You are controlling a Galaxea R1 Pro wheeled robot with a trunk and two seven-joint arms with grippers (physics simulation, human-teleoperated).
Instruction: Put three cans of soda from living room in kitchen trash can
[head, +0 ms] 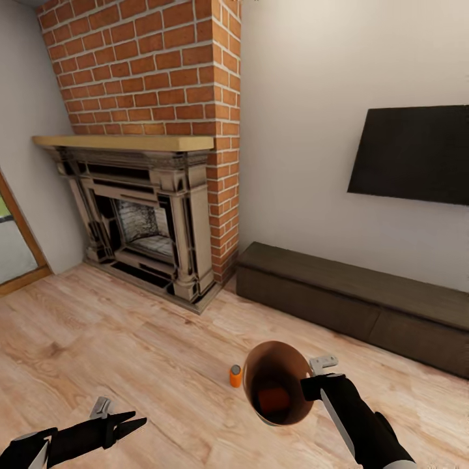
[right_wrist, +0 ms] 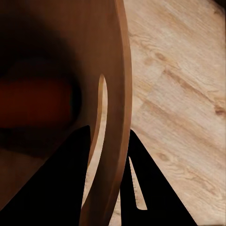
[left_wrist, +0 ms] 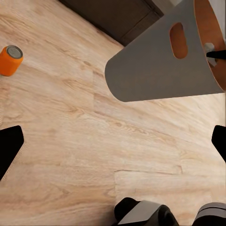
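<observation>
1. Right gripper: its black fingers pinch the wall of the round bin with a pale grey outside and glossy brown inside, one finger inside the rim and one outside. The bin hangs tilted above the light wood floor, mouth toward the head camera.
2. Inside the bin, an orange shape lies against the lower wall; it cannot be identified with certainty.
3. A small bright orange drink can with a pale top stands upright on the floor just beside the bin, on its left.
4. Left gripper: jaws spread, holding nothing, low over the floor, well apart from the can.
5. Background: red brick fireplace with a wooden mantel, long dark low cabinet, wall-mounted black TV.
</observation>
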